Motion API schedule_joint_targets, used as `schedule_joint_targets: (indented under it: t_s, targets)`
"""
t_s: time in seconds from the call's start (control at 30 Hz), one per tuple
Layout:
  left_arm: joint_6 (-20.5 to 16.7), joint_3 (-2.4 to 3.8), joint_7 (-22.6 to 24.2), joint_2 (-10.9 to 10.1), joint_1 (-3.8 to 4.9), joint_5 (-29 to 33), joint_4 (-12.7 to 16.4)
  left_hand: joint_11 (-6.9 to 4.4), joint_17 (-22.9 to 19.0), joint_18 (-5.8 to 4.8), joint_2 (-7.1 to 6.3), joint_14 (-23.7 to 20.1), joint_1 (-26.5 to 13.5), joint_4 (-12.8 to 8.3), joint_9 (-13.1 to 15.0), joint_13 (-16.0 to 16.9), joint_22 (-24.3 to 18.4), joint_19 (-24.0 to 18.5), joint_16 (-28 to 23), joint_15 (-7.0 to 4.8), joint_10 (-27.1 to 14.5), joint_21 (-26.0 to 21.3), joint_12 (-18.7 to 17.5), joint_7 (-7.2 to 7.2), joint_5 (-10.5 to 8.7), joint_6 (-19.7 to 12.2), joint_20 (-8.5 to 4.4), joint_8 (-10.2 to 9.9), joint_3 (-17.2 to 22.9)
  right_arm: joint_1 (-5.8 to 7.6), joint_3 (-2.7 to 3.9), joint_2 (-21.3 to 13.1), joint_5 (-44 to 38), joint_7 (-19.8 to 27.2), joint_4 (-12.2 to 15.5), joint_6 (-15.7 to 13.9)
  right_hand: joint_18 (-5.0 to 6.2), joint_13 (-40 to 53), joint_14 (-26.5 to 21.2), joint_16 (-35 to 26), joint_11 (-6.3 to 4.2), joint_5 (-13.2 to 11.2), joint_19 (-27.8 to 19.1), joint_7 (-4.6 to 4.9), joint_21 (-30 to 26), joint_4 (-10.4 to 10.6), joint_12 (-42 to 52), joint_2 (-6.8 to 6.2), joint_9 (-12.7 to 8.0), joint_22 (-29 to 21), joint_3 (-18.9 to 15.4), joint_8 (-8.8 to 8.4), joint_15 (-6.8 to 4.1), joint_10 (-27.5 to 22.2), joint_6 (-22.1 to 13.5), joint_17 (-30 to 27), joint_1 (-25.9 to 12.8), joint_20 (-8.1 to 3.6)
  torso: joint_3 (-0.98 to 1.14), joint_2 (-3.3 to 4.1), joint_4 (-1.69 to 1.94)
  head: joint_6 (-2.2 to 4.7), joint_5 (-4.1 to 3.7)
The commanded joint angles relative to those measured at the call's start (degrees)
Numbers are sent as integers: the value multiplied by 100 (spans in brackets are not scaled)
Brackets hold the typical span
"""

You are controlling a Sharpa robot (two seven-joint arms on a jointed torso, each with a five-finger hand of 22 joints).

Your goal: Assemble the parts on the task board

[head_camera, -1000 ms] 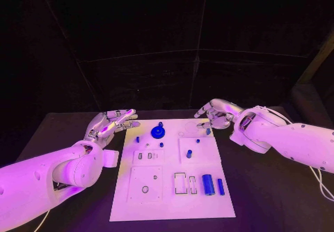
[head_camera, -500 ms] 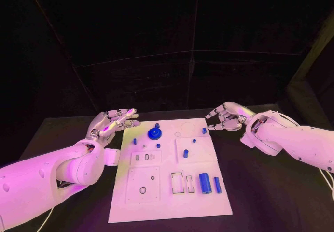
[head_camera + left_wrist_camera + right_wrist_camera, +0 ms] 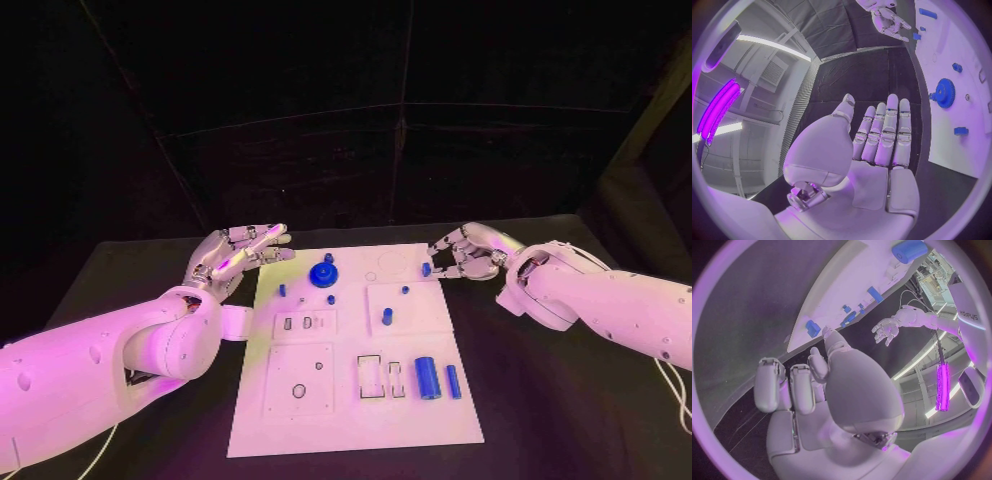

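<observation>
At the middle left of the head view the left hand [image 3: 235, 252] hovers spread and empty beside the white board [image 3: 346, 400]. The board lies centre frame on the black bench [image 3: 577, 400], carrying a blue gear [image 3: 325, 273] and cylinder [image 3: 428, 378]. At middle right, the right hand [image 3: 464, 253] has curled fingers close to a small blue peg [image 3: 426, 268] at the board's upper right edge.

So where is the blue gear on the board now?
In the head view the blue gear stands near the task board's far edge, left of centre, closer to the left hand.
</observation>
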Motion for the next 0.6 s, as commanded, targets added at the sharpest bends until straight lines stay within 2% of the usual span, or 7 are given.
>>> schedule_joint_targets:
  t_s: [0.03, 0.13, 0.37, 0.6]
  targets:
    - [83, 6, 68, 8, 4, -28, 1, 21, 9, 86, 48, 19, 26, -33, -4, -5, -8, 25, -25, 15, 5, -34, -26, 34, 29, 10, 9, -33, 12, -13, 6, 68, 67, 94, -94, 62, 32, 13, 287, -19, 34, 24, -16, -5, -14, -13, 24, 37, 4, 32, -35, -9, 15, -8, -33, 16, 23, 6, -8, 8, -10, -3, -22]
    - [86, 6, 67, 12, 3, -28, -3, 21, 9, 86, 48, 19, 26, -33, -4, -5, -8, 25, -25, 15, 5, -34, -26, 34, 29, 10, 9, -33, 12, -43, 6, 139, 48, 95, -171, 64, 30, 23, 290, -13, 34, 29, -7, -5, -10, -20, 37, 61, 10, 42, -33, 3, 16, -2, -20, 30, 35, 9, -13, 5, -6, -12, -31]
    - [86, 6, 64, 19, -1, -28, -12, 21, 9, 86, 48, 19, 26, -33, -4, -5, -8, 25, -25, 15, 5, -34, -26, 34, 29, 10, 9, -33, 12, -127, 7, 274, -20, 116, -267, -32, 29, 34, 295, -5, 35, 31, 1, -4, -6, -28, 52, 92, 14, 51, -30, 16, 17, 2, -5, 46, 48, 11, -4, 4, -5, -15, -18]
    - [88, 5, 62, 23, -4, -28, -24, 21, 9, 86, 48, 19, 26, -33, -4, -5, -8, 25, -25, 15, 5, -34, -26, 34, 29, 10, 9, -33, 12, -152, 8, 353, -5, 96, -362, -187, 16, 91, 313, 30, 35, 2, 51, -2, 23, -31, 126, 189, 24, 110, -13, 47, 19, 40, 38, 115, 57, 15, -15, 5, 1, -16, -18]
